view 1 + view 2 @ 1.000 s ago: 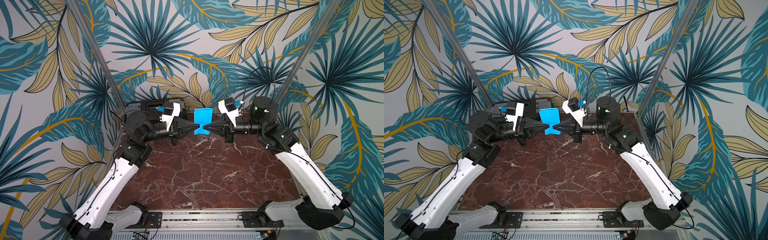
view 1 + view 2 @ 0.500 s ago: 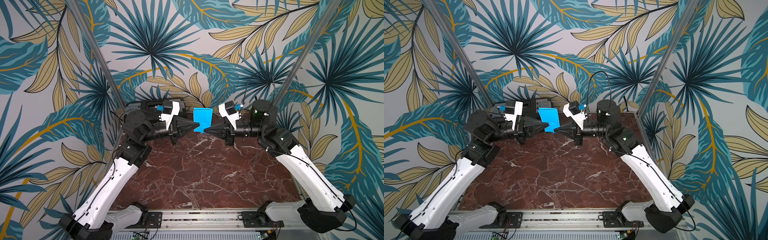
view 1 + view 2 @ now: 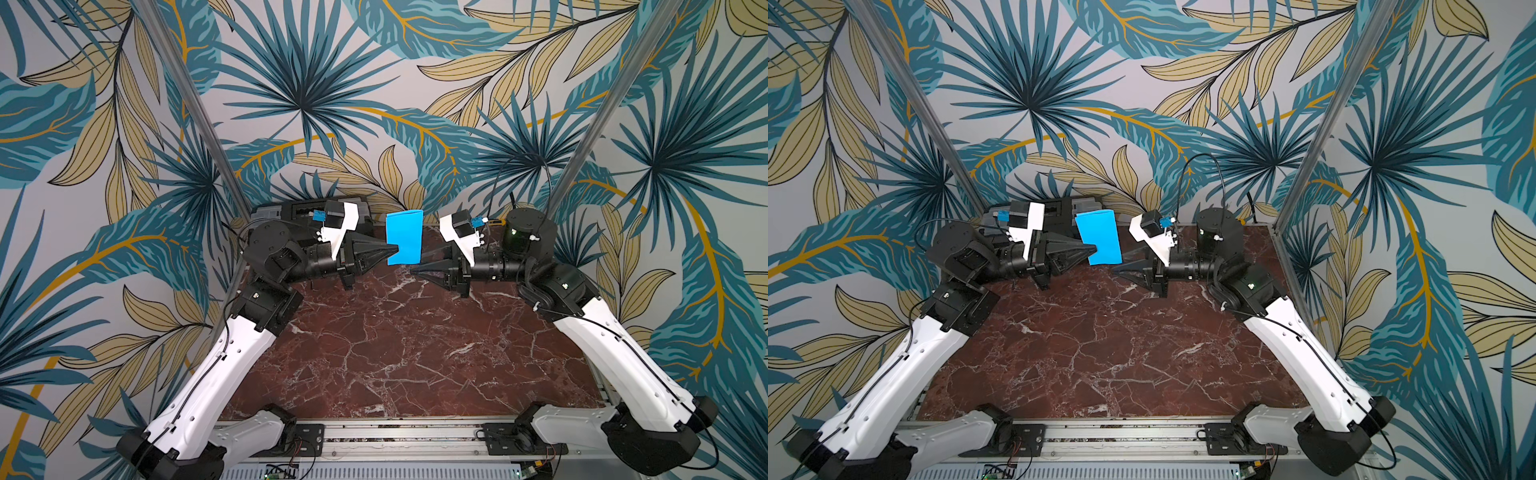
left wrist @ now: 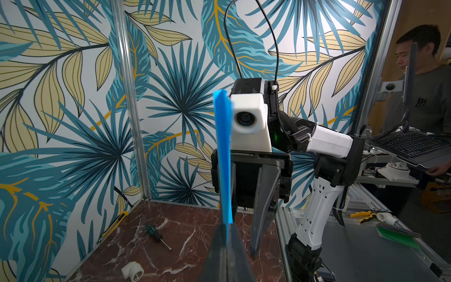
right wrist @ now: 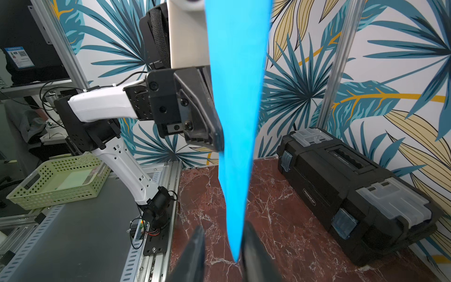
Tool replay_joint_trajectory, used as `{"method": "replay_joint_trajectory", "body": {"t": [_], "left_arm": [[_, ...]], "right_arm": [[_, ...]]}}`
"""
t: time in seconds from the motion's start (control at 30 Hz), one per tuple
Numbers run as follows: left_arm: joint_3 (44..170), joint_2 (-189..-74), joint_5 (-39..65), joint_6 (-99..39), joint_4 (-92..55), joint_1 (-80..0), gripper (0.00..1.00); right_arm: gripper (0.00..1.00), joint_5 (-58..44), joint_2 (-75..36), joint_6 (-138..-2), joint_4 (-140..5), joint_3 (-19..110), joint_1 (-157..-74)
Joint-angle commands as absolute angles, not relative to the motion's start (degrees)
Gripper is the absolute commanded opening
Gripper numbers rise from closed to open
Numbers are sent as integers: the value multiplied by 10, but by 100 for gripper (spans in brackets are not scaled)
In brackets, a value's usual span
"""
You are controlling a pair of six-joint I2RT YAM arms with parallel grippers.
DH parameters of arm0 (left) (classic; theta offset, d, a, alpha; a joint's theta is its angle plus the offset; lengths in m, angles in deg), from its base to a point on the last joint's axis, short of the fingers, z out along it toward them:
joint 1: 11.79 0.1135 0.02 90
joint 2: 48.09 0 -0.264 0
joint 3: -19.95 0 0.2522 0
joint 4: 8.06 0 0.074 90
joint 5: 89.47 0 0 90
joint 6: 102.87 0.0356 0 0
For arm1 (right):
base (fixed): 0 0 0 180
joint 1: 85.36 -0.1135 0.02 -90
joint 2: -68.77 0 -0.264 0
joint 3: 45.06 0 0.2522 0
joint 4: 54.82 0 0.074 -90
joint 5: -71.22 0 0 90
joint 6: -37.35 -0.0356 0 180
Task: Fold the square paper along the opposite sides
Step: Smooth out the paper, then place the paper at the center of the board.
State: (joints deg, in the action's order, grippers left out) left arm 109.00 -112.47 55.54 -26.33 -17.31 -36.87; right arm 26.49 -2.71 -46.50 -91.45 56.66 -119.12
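Note:
The square paper [image 3: 404, 237] [image 3: 1100, 239] is bright blue and hangs upright in the air over the back of the table, looking like a narrow rectangle. My left gripper [image 3: 396, 249] [image 3: 1094, 249] is shut on its left edge. In the left wrist view the sheet [image 4: 223, 158] stands edge-on, clamped in that gripper [image 4: 227, 234]. My right gripper [image 3: 415, 270] [image 3: 1118, 270] is open just below the paper's lower right corner. In the right wrist view the paper's tip [image 5: 235, 244] hangs loose between that gripper's [image 5: 224, 225] spread fingers.
A black toolbox [image 5: 353, 180] [image 3: 307, 208] stands against the back wall. A screwdriver [image 4: 156, 235], a white pipe fitting [image 4: 133, 269] and a yellow knife [image 4: 114, 223] lie on the marble table [image 3: 395, 353]. A green basket [image 5: 58, 180] sits off the table's side.
My right gripper has let go of the paper's right edge, opened and sunk slightly. The sheet, pinched into a waist before, now hangs flat from my left gripper alone.

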Motion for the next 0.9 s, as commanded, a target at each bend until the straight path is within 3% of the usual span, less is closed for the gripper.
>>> {"method": "replay_joint_trajectory", "body": {"t": [0.0,0.13,0.37,0.5,0.63,0.87], "left_arm": [[1092,-1103,536,-261,-178,-367,0],[1029,-1087,486,-300,-183,-367,0],[810,-1092,420,-486,-116,-377,0],[732,-1128,403,-520,-129,-387,0],[673,-1196,451,-549,-86,-394,0],[627,-1341,478,-565,13,-425,0]], "right_arm": [[76,213,12,-473,-916,520,-1192],[90,55,89,-504,-914,416,-1193],[98,-174,239,-569,-960,267,-1192],[99,-233,270,-587,-1015,247,-1192],[100,-262,273,-588,-1041,234,-1191],[99,-257,234,-592,-1036,228,-1192]]}}
